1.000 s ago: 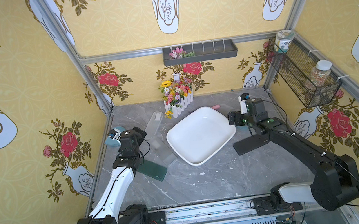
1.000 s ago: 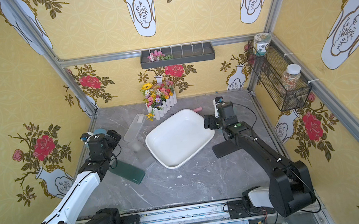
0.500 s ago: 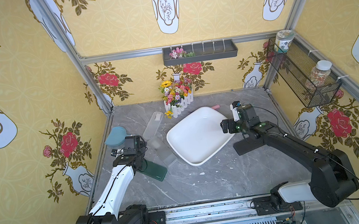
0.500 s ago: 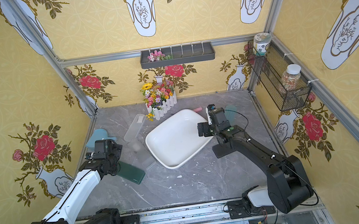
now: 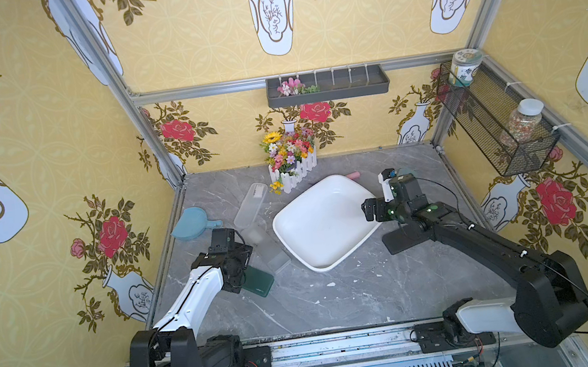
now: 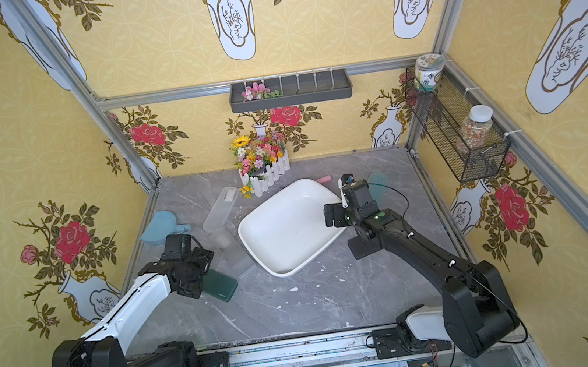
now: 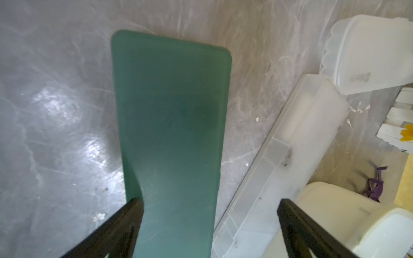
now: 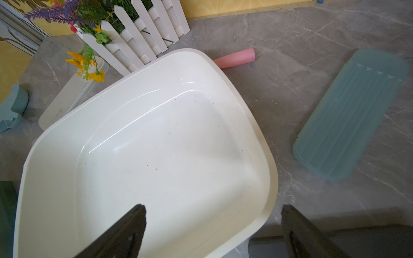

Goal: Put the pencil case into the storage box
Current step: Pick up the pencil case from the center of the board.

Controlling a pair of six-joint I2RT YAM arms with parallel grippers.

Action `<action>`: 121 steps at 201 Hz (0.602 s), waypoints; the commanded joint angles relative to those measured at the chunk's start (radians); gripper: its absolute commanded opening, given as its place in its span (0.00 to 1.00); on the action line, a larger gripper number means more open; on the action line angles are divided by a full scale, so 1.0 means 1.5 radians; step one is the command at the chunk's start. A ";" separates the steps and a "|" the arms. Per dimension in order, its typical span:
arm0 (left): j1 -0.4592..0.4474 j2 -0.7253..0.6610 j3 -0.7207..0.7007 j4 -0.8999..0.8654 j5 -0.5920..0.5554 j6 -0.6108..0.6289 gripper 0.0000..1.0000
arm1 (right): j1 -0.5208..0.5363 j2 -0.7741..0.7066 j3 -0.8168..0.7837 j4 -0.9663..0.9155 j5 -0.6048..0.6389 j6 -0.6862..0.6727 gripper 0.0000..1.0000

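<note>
On the grey marble-patterned bench (image 5: 338, 294) you can see white flecks and scuffs, and patches of glare in the left wrist view. Yellow wallpaper with red roses and white vases closes the cell on three sides, framed by aluminium rails. A dark grey divided tray (image 5: 328, 87) hangs on the back wall with pink flowers in one end compartment. A black mesh basket (image 5: 488, 120) on the right wall carries two jars. A white picket planter (image 5: 292, 165) of flowers stands at the back, just beside the storage box (image 5: 320, 219), which sits mid-bench at an angle.

Your green pencil case (image 7: 172, 122) lies flat near the bench's left edge, apart from the box, with a clear case (image 7: 290, 156) between them. Your left hand (image 7: 209, 201) is spread over one end of the green case; you cannot tell whether it touches. Your right hand (image 8: 213, 207) is spread too, straddling the box's rim. A pale blue case (image 8: 353, 114) lies beyond that rim.

The labelled jar (image 5: 464, 67) carries print too small to read, and a grey mark on a clear lid (image 7: 359, 77) is blurred.
</note>
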 commanded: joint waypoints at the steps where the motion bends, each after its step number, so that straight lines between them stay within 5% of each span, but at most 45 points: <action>1: 0.001 0.011 -0.020 -0.024 0.040 0.009 1.00 | 0.000 -0.003 -0.001 -0.001 -0.008 0.004 0.97; 121: 0.002 -0.041 0.048 -0.189 0.016 0.017 1.00 | 0.001 0.010 -0.021 0.022 -0.028 0.005 0.97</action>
